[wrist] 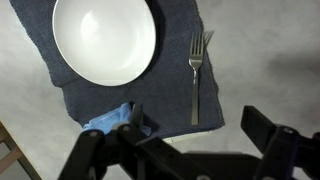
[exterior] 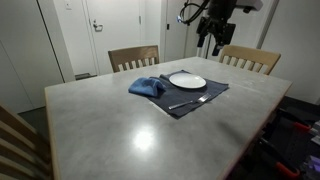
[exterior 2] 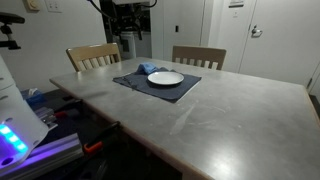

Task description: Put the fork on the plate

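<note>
The slim silver metal fork (wrist: pixel 197 75) lies flat on the dark blue rectangular cloth placemat (wrist: pixel 170 95), right of centre in the wrist view, its tines towards the top of the frame. It sits just beside the round white ceramic plate (wrist: pixel 105 38), which fills the upper left of that view, and does not touch it. In an exterior view the fork (exterior: pixel 190 102) shows as a thin bright line on the near part of the placemat (exterior: pixel 215 90), below the plate (exterior: pixel 187 80).

A crumpled light blue cloth (wrist: pixel 120 120) rests at the placemat's edge, lower left of centre in the wrist view.

The black Robotiq gripper (wrist: pixel 180 160) hangs above the mat with its fingers (wrist: pixel 268 135) spread wide and nothing between them. In an exterior view it (exterior: pixel 212 40) is near the top of the frame, well apart from the fork.

All this sits on a pale grey table (exterior: pixel 120 130) with two wooden chairs (exterior: pixel 133 58) behind it.
</note>
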Tool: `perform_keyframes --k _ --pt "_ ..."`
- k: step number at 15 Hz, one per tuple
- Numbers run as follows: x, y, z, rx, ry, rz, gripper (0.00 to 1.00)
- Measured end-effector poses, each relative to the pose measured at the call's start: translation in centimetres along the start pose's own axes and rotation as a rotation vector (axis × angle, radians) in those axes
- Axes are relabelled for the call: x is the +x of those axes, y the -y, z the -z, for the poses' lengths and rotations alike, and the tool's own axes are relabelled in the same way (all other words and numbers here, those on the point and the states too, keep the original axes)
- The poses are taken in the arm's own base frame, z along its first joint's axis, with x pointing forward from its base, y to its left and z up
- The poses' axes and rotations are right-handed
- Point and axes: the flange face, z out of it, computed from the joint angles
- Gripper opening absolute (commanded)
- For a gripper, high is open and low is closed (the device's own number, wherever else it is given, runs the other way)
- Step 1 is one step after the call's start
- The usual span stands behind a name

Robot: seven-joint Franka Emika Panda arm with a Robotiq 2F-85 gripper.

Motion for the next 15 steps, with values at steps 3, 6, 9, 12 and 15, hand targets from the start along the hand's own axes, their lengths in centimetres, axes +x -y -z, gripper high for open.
perform_keyframes --k 3,6,9,12,15 --pt "0.0 -0.1 0.4 -0.008 -0.004 -0.001 1.00" --pt "0.6 0.3 -0.3 0.001 0.011 0.036 1.00" --pt "2.2 1.3 -2.8 0.044 0.018 0.110 1.00" --pt "3.5 1.7 -5.7 0.079 -0.013 0.166 1.00" --pt "4.3 1.7 -8.2 0.116 -0.030 0.210 1.00"
